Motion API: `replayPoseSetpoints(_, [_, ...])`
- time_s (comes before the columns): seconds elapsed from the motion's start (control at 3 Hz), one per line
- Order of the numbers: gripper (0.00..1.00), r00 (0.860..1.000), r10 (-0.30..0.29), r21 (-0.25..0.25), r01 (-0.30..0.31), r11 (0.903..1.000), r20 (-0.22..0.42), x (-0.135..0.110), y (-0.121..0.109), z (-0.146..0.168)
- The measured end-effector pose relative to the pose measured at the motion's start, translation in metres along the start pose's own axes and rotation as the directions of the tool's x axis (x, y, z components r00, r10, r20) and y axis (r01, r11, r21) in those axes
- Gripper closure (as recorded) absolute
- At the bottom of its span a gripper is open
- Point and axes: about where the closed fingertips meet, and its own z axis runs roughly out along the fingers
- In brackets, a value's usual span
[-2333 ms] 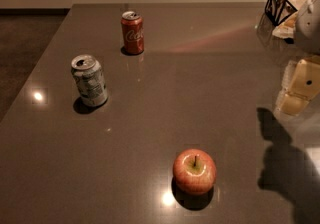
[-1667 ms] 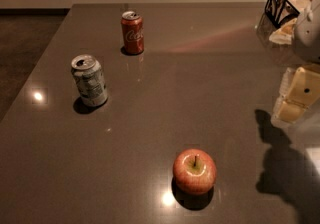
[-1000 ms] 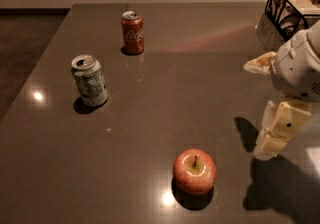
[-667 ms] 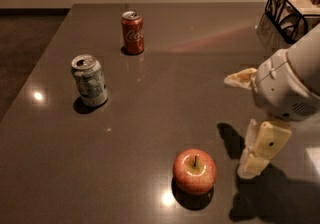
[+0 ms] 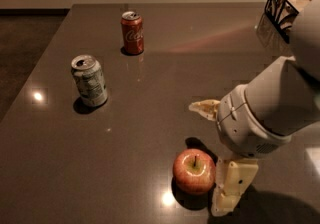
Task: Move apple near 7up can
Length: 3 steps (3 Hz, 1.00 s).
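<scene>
The red apple [image 5: 194, 171] with its yellow-green stem patch stands on the dark table [image 5: 150, 118] near the front edge. My gripper [image 5: 206, 158] is open just right of the apple. One pale finger [image 5: 206, 108] reaches out above and behind the apple. The other finger [image 5: 230, 188] stands close against the apple's right side. The apple is not lifted. The 7up can [image 5: 90, 80], silver-grey and pale green, stands upright at the left, well away from the apple.
A red cola can [image 5: 132, 32] stands upright at the back of the table. A black wire basket [image 5: 286, 3] sits at the back right corner. My large white arm [image 5: 280, 103] covers the right side of the table.
The arm has swung in from the right edge and come down to the left. The gripper, which was far from the apple, now stands right beside it. Apple and cans have not moved.
</scene>
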Motion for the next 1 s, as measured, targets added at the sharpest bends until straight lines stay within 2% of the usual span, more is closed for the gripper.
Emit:
replayPoseSetpoints(0.33, [0.00, 0.999, -0.037, -0.026, 0.037, 0.9990, -0.009, -0.006, 0.011, 0.014])
replayPoseSetpoints(0.67, [0.16, 0.998, -0.052, -0.040, 0.051, 0.9979, -0.019, -0.008, 0.015, 0.022])
replayPoseSetpoints(1.0, [0.39, 0.998, -0.053, -0.054, 0.052, 0.9972, -0.018, -0.009, 0.015, 0.024])
